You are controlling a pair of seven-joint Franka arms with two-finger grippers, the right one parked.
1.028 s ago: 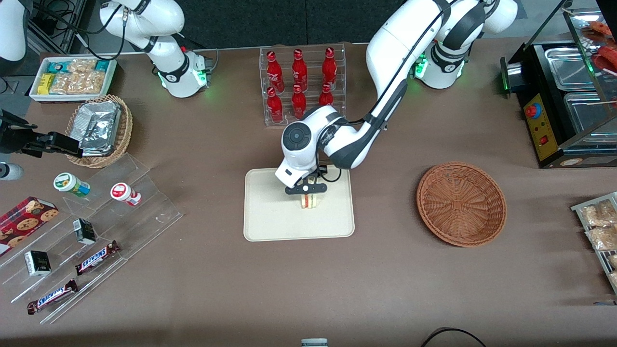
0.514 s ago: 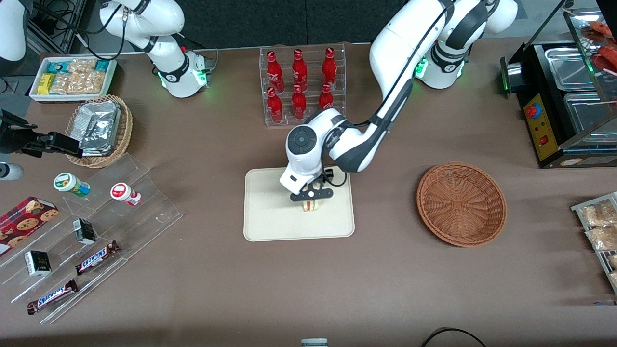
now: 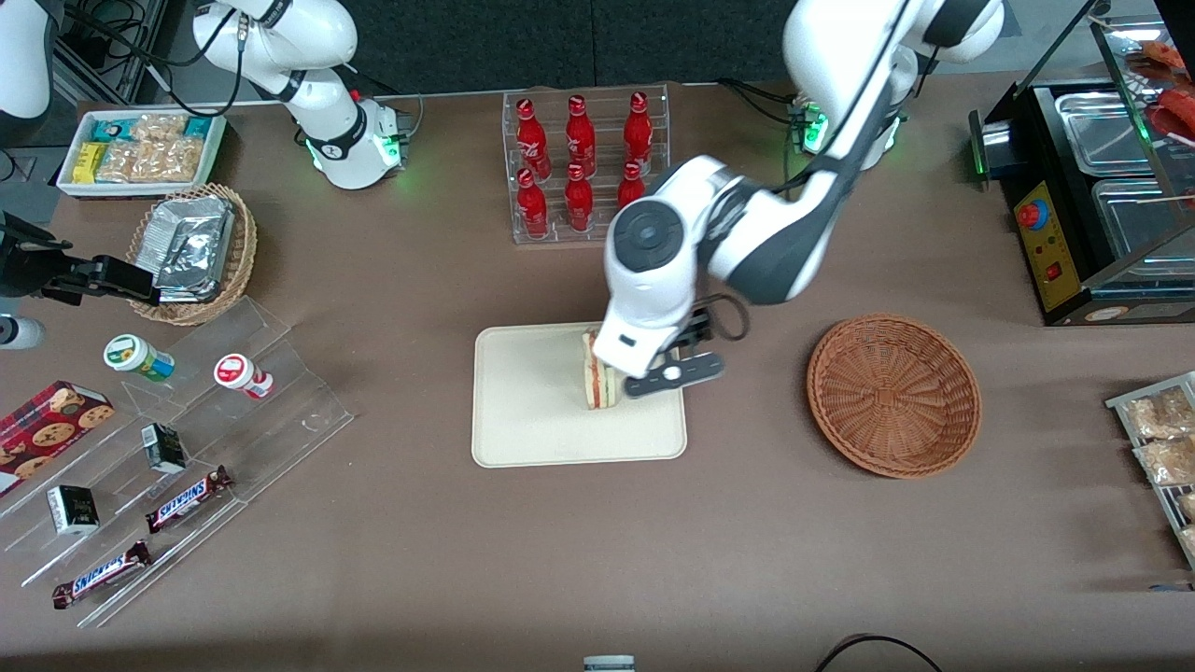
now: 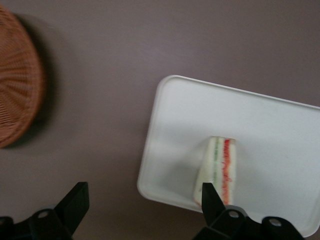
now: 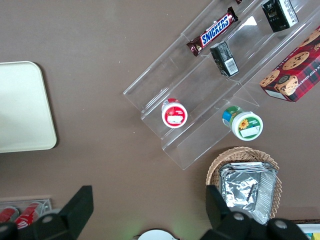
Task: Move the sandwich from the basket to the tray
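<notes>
A mock snack shop laid out on a brown table (image 3: pixel 392 560) inside a robot lab. At 12 o'clock stands a clear rack of red soda bottles (image 3: pixel 581 163). At 8 o'clock, clear stepped shelves (image 3: pixel 201 448) display Snickers bars (image 3: pixel 187 497) and a cookie box (image 3: pixel 42 431). At 3 o'clock sits a black food warmer (image 3: pixel 1092 201). White robot arms (image 3: pixel 308 84) are mounted at the table's 12 o'clock edge
</notes>
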